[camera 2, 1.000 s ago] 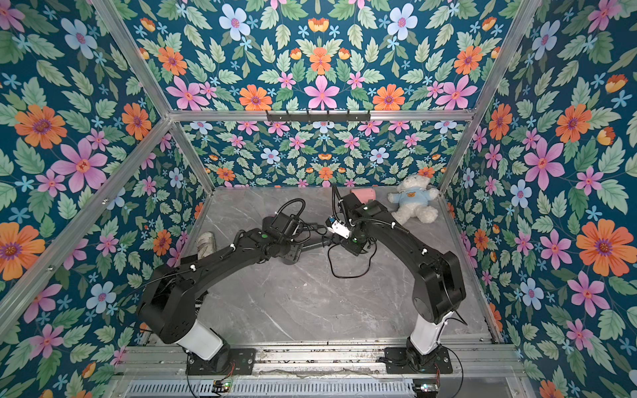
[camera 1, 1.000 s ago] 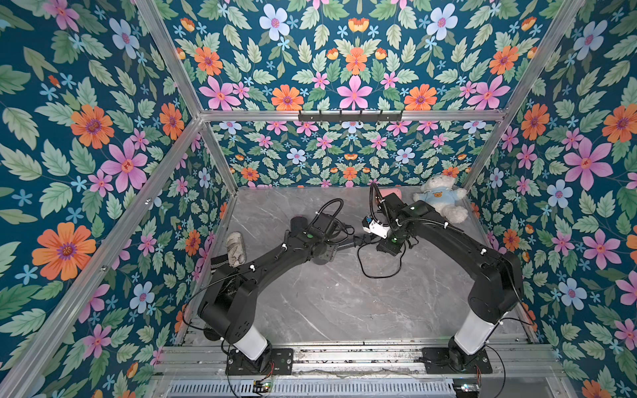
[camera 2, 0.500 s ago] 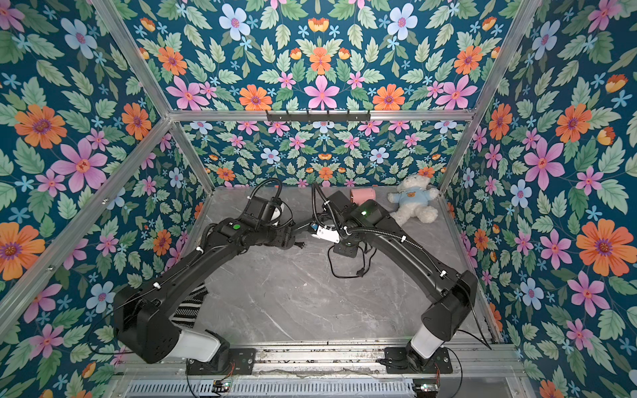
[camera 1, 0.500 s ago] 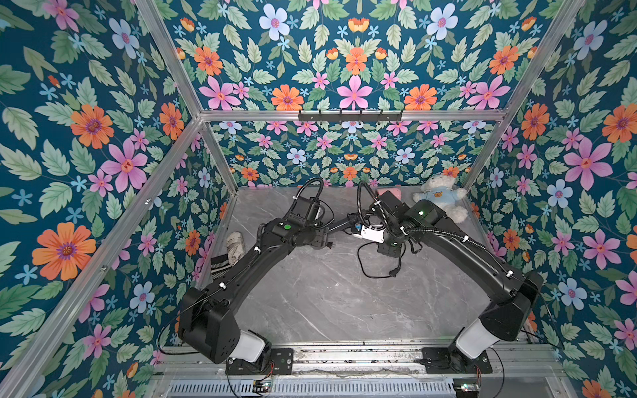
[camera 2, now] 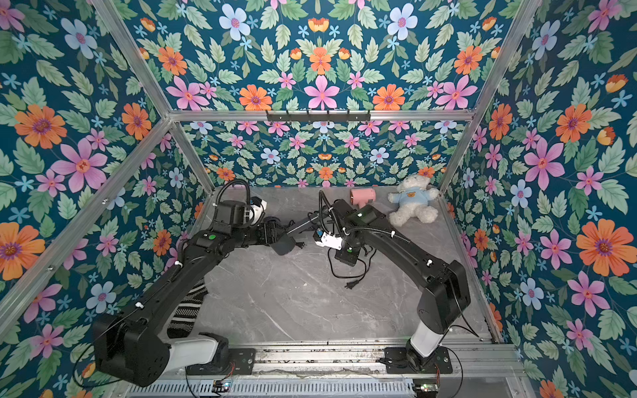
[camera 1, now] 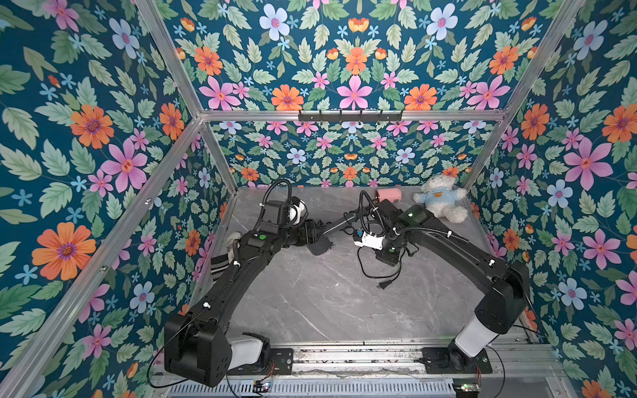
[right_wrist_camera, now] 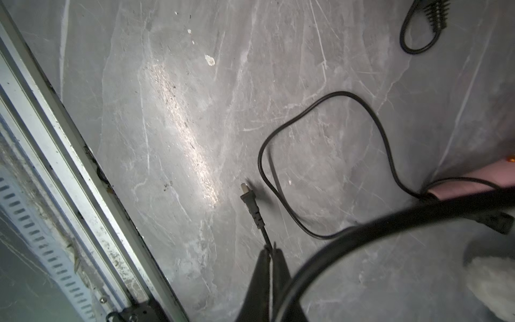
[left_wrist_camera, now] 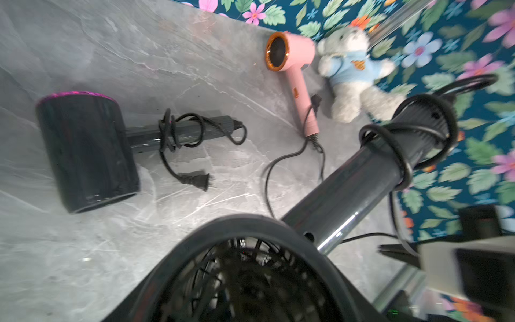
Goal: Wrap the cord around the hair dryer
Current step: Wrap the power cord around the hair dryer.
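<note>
My left gripper [camera 1: 305, 235] is shut on the head of a dark grey hair dryer [camera 1: 319, 245], which fills the near part of the left wrist view [left_wrist_camera: 245, 264] and hides the jaws. Its handle [left_wrist_camera: 348, 178] points toward my right arm, with a few turns of black cord [left_wrist_camera: 404, 156] round its end. The rest of the cord [camera 1: 375, 274] runs through the air to my right gripper. My right gripper [right_wrist_camera: 269, 251] is shut on the cord just behind the plug [right_wrist_camera: 249, 198], well above the table.
A pink hair dryer [camera 1: 388, 194] and a white teddy bear [camera 1: 439, 201] lie at the back right. A second dark dryer [left_wrist_camera: 86, 150] with a wrapped cord lies on the table. A striped cloth [camera 2: 188, 310] sits by the left wall. A metal rail [right_wrist_camera: 69, 178] borders the front.
My left arm has lifted the dryer, its elbow swinging toward the left wall. The right arm has stretched out, its elbow moving right. Both grips are unchanged.
</note>
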Motion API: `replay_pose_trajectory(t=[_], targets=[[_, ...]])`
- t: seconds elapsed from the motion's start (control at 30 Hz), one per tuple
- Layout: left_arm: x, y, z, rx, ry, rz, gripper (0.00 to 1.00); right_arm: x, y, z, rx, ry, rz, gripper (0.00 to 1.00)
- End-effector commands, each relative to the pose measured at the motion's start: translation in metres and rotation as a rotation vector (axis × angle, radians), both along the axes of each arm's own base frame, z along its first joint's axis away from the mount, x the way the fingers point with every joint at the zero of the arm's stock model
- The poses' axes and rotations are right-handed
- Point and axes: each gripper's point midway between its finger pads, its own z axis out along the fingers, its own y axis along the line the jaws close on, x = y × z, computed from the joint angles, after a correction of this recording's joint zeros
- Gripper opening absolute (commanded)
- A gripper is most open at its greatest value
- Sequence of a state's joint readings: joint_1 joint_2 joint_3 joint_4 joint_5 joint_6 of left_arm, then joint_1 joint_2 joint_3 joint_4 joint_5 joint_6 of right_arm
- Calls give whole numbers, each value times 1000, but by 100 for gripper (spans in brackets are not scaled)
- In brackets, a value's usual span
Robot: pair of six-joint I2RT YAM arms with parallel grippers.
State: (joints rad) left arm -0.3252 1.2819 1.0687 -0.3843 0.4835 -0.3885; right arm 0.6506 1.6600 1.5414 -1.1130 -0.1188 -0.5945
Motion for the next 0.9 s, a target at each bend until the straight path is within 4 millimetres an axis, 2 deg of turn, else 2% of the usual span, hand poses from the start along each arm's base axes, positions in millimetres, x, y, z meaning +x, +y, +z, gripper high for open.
replay_pose_trajectory(t=[0.0, 0.1, 0.2, 0.3, 0.4, 0.53, 0.73, 0.87], targets=[[12, -15, 30, -200, -66, -12, 0, -2, 23, 5, 146, -2, 15, 0], [22, -16, 16, -235, -27, 35, 0, -4, 33, -1, 178, 19, 25, 0], [32, -8, -1, -199, -3, 110, 0, -5, 40, -2, 184, 21, 41, 0], [39, 14, -23, -13, 3, 221, 0, -1, 42, -4, 163, 23, 47, 0], [41, 36, -36, 204, -16, 309, 0, 1, 47, 14, 185, 1, 58, 0], [36, 41, -56, 418, 3, 297, 0, 8, 52, 34, 185, -21, 83, 0], [27, 50, -72, 640, 12, 228, 0, 36, 39, 57, 80, -119, 95, 0], [15, 58, -76, 746, 13, 159, 0, 52, 21, 61, -41, -134, 90, 0]])
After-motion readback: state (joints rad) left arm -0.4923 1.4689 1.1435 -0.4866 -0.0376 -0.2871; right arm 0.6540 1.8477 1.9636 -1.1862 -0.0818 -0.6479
